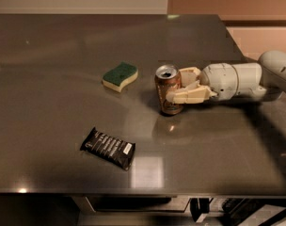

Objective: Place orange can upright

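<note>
The orange can point(167, 88) stands upright on the steel table point(49, 46), right of centre, its open silver top facing up. My gripper point(178, 84) reaches in from the right, with one cream finger behind the can and the other finger point(187, 96) across its front. The fingers are opening at the can's sides. The white arm point(237, 80) stretches off toward the right edge.
A green and yellow sponge point(120, 76) lies left of the can. A black snack bar wrapper point(108, 148) lies nearer the front edge, to the left. The table's front edge runs along the bottom, its right edge near the arm.
</note>
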You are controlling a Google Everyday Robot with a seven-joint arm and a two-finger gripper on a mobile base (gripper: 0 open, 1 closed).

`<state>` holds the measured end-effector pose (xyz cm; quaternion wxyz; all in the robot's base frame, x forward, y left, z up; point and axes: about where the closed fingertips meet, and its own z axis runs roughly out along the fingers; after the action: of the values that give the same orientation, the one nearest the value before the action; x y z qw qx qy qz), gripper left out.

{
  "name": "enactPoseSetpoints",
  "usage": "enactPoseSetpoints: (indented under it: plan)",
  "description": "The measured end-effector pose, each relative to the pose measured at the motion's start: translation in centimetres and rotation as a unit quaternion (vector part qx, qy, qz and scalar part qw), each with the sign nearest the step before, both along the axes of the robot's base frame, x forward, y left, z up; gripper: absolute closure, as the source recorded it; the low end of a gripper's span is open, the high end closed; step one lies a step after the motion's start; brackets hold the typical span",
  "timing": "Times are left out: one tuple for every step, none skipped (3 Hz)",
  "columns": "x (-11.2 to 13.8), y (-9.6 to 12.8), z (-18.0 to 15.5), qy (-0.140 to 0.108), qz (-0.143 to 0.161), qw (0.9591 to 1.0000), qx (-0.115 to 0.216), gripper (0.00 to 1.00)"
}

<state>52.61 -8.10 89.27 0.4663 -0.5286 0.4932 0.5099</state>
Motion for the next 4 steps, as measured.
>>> enactPoseSetpoints:
  plan:
    - [0.02, 0.25, -0.39, 0.001, -0.004, 1.0, 0.003, 0.6]
    - [0.07, 0.25, -0.77, 0.002, -0.011, 0.9999, 0.008, 0.36]
    - [0.07, 0.5, -0.69, 0.002, -0.008, 0.9999, 0.008, 0.13]
    - [0.07, 0.75, -0.63, 0.002, -0.007, 0.9999, 0.008, 0.0]
